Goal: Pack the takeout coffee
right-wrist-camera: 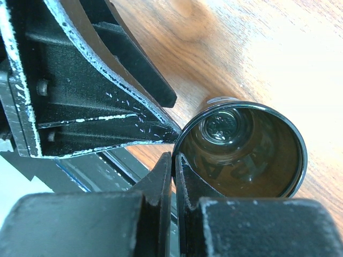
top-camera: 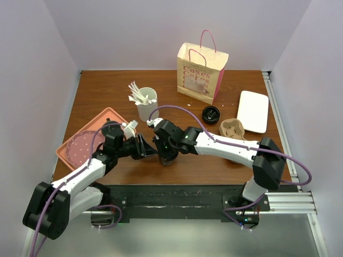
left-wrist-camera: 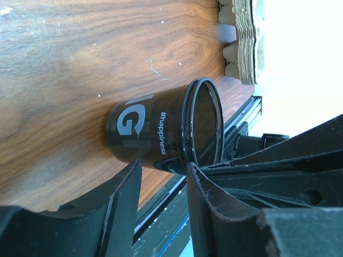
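Cup: dark, near-black glossy takeout coffee cup (top-camera: 168, 157) (left-wrist-camera: 144, 131) (right-wrist-camera: 241, 150), upright on the brown wooden table (top-camera: 107, 91) close to its near edge, between the two grippers; mouth open, pale lettering on the side.
Right gripper (top-camera: 161, 141) (right-wrist-camera: 172, 160): poised over the cup from the right; fingers pinched together on the rim wall, one inside and one outside.
Left gripper (top-camera: 147, 150) (left-wrist-camera: 162, 167): low at the cup's left side; jaws part-way apart, gripping nothing; cup just ahead of the fingertips, one tip at the rim's outside, contact unclear.
Left of the arms: salmon-pink rectangular plastic tray (top-camera: 80, 147) with a dotted inset, lying flat.
Right of the cup: tan moulded-pulp cup carrier (top-camera: 233, 128) (left-wrist-camera: 246, 37), well apart from the cup.
Beyond the carrier: round black plastic lid (top-camera: 211, 114), flat on the wood, apart from the cup.
Beyond the grippers: tall white paper cup of wooden stirrers (top-camera: 146, 107), upright.
Far right: white rectangular dish (top-camera: 253, 111), just beside the carrier.
Back: cream paper bag with pink handles (top-camera: 201, 72), standing upright.
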`<state>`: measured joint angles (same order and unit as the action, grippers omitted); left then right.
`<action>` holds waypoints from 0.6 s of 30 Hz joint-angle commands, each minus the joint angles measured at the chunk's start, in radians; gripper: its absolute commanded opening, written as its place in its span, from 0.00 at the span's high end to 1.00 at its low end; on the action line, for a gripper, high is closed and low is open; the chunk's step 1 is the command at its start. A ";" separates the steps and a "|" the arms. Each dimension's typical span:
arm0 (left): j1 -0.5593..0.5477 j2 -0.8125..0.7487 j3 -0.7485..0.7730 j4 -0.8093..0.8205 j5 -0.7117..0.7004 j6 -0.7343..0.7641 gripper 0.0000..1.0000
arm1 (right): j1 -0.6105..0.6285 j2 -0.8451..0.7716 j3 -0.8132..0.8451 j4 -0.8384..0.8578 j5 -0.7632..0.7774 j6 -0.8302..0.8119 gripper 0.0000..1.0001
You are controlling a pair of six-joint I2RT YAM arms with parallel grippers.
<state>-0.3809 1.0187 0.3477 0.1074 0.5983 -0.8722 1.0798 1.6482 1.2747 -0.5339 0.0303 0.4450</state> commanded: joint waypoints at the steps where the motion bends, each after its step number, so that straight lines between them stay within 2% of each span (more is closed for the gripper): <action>1: 0.004 0.021 -0.010 0.017 0.000 0.009 0.57 | 0.005 -0.031 0.009 0.020 -0.013 0.011 0.98; 8: 0.004 0.031 -0.006 -0.015 -0.020 0.030 0.57 | 0.005 -0.037 0.014 0.009 0.002 0.012 0.96; 18: 0.004 0.005 0.016 -0.052 -0.017 0.032 0.57 | 0.005 -0.037 0.014 0.003 0.006 0.008 0.98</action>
<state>-0.3809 1.0496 0.3466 0.0769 0.5755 -0.8669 1.0798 1.6482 1.2747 -0.5365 0.0322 0.4511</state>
